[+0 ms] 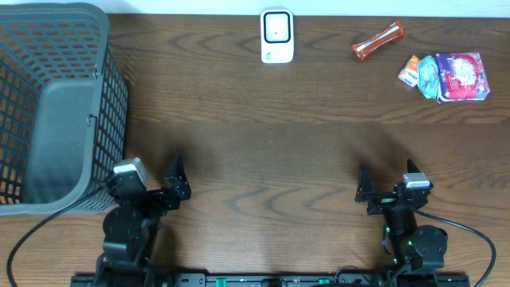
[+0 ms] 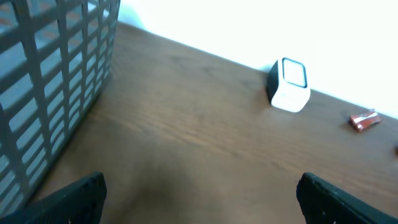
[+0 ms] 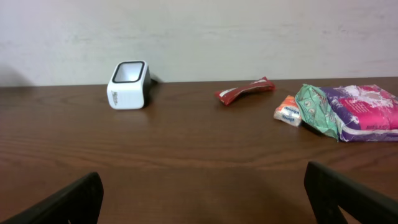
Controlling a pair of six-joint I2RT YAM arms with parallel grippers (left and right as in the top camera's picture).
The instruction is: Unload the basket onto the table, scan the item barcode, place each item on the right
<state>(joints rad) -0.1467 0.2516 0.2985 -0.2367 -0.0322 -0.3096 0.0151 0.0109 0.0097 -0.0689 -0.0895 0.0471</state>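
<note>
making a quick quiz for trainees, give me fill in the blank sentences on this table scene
The scanner is ___ in colour.
The basket sits on the ___ side of the table.
The red stick lies to the ___ of the scanner.
The left end effector and right end effector are both ___.
Missing words: white; left; right; open.

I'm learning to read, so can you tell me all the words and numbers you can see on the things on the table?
Nothing here can be read.
White scanner: small marks on its side, too blurred.
Red wrapper: print too small.
Pink and purple packet: print too blurred.
Orange packet: too small.
</note>
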